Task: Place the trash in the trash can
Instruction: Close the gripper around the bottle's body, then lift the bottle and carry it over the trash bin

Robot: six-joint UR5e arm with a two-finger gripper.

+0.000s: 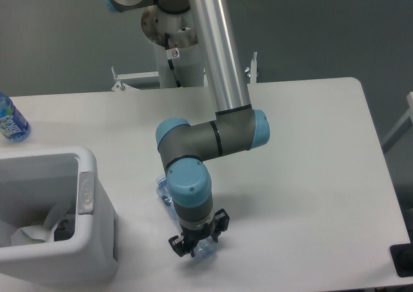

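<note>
In the fixed camera's view, crumpled pale trash (29, 233) already lies in the trash can (90, 256) at the desk's (310, 176) front-left corner, while the pincer (195, 243) is clenched on the bottle (164, 190) near the front edge, not yet binned.

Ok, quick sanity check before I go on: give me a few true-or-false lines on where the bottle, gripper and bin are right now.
1. The gripper is down at the clear bottle near the table's front edge. True.
2. The clear bottle is already inside the trash can. False: it lies on the table, right of the can.
3. The trash can is empty. False: white crumpled material and a dark item show inside.
4. A blue-labelled water bottle stands at the table's far left edge. True.
5. The arm hides most of the clear bottle. True: only its ends show.
</note>
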